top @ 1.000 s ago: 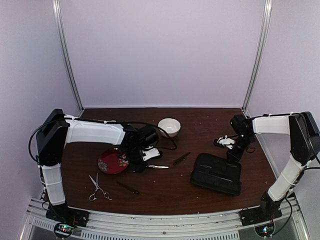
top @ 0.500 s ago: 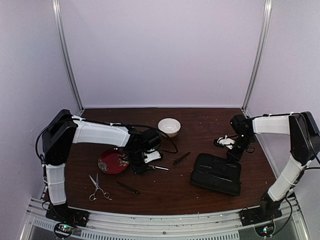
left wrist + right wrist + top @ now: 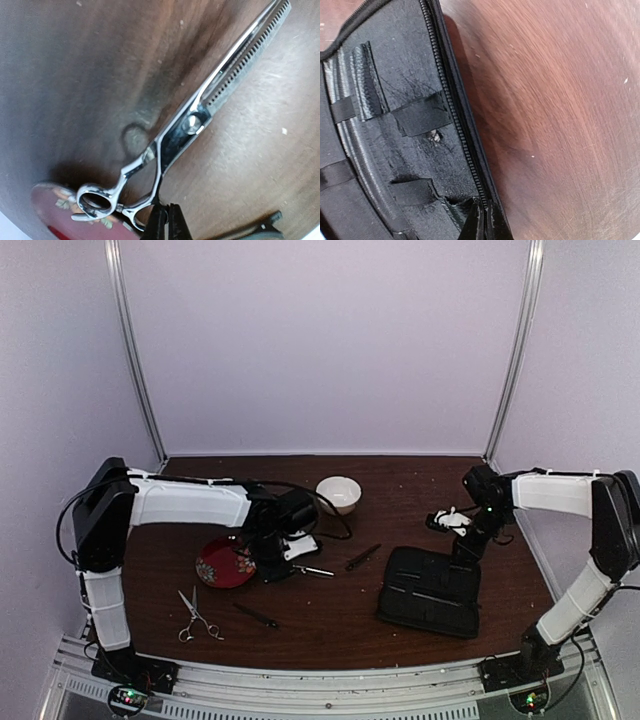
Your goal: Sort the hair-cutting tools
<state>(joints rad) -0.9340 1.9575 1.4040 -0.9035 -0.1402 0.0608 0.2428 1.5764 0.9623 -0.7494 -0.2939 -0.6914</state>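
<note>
Silver scissors with a toothed blade [image 3: 200,115] lie on the brown table beside the red plate [image 3: 225,562]. My left gripper [image 3: 166,220] is shut on the shank by their lower ring handle; from above these scissors [image 3: 314,571] stick out to the right of that gripper [image 3: 283,562]. A smaller pair of scissors [image 3: 196,616] and a thin black stick [image 3: 256,615] lie near the front left. My right gripper [image 3: 484,220] is shut on the zip edge of the open black case [image 3: 395,150], at the case's far right corner in the top view [image 3: 462,545].
A white bowl [image 3: 338,493] stands at the back centre. Another slim dark tool [image 3: 363,557] lies between the toothed scissors and the case [image 3: 430,592]. Elastic loops [image 3: 420,117] cross the case's lining. Metal frame posts rise at both back corners.
My left gripper has shut on the toothed scissors' handle and nudged them slightly. My right gripper has closed on the case edge, and the case has shifted a little.
</note>
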